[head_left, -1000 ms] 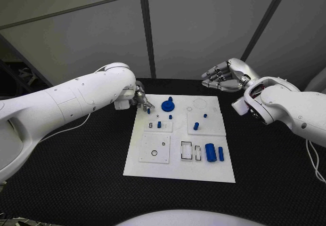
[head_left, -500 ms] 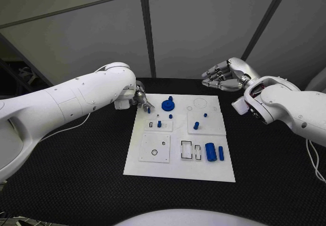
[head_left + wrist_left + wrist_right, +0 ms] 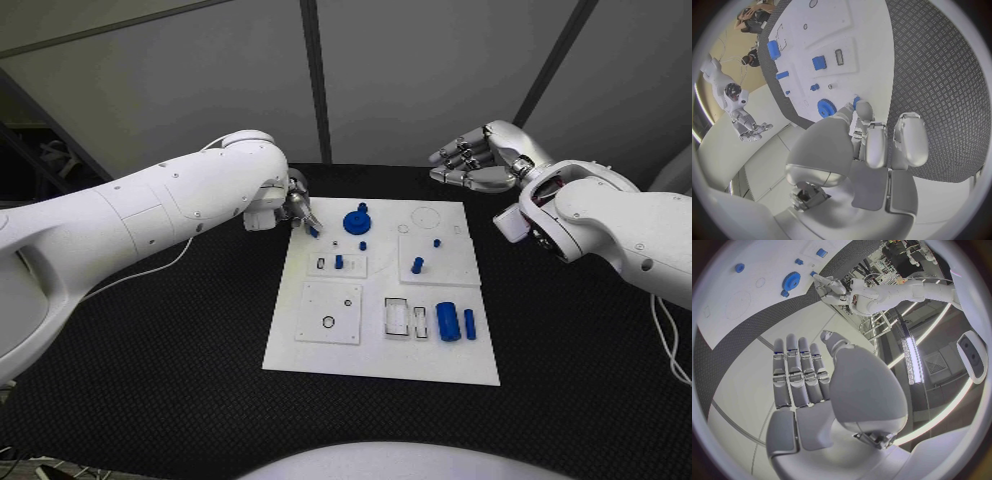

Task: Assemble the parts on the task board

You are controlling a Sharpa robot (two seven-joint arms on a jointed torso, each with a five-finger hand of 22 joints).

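Observation:
The white task board (image 3: 378, 350) lies mid-table. On it are a blue gear (image 3: 356, 221), several small blue pegs such as one (image 3: 417, 267) standing in its right block, and a blue cylinder (image 3: 447, 322) beside a thin blue bar (image 3: 469, 325). My left hand (image 3: 297, 210) hovers at the board's far left corner, pinching a small blue part (image 3: 312, 230) at its fingertips. The left wrist view has that part (image 3: 856, 102) close to the gear (image 3: 824, 107). My right hand (image 3: 483, 162) hangs past the board's far right corner, fingers (image 3: 798, 370) extended, holding nothing.
Black table surface (image 3: 159, 330) surrounds the board on all sides. A raised white block with a round hole (image 3: 329, 315) and a block with rectangular slots (image 3: 404, 320) sit on the board's near half. A grey wall panel stands behind the table.
The left hand with its small blue part has edged slightly toward the board's far edge. The right hand has not moved.

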